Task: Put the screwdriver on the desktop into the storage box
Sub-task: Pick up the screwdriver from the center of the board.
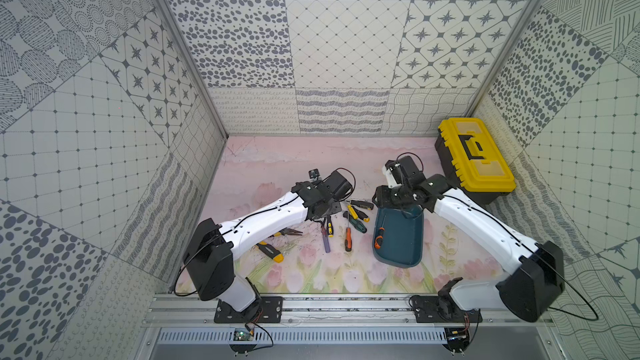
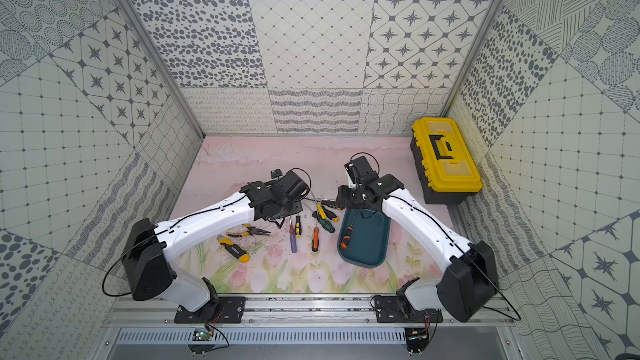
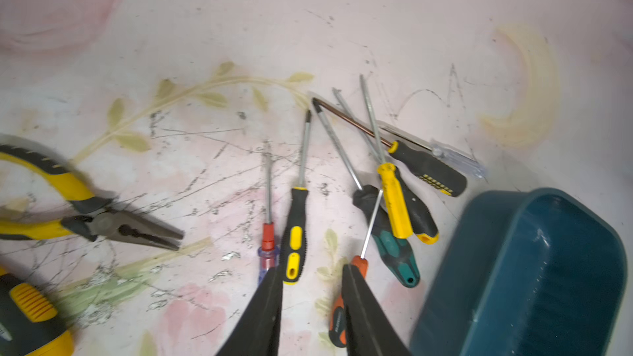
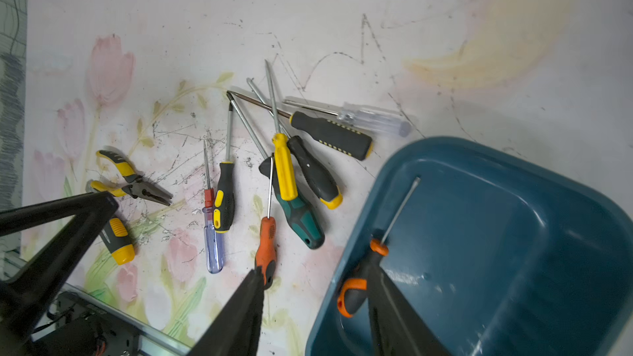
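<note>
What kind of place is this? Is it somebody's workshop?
Probably a robot test booth, not a real workshop: a left arm and right arm mounted on a rail, patterned walls around a flowery desktop, screwdrivers beside a storage box.

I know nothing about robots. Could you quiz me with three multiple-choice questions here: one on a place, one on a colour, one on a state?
1. The black-and-orange screwdriver lies: A in the storage box; B beside it; C under it.
2. The toolbox has a lid that is: A red; B yellow; C blue.
3. The toolbox is: A tipped over; B open; C shut.
Answers: A, it lies within the box's walls; B, bright yellow over a black body; C, the lid sits flat with its handle folded down.
</note>
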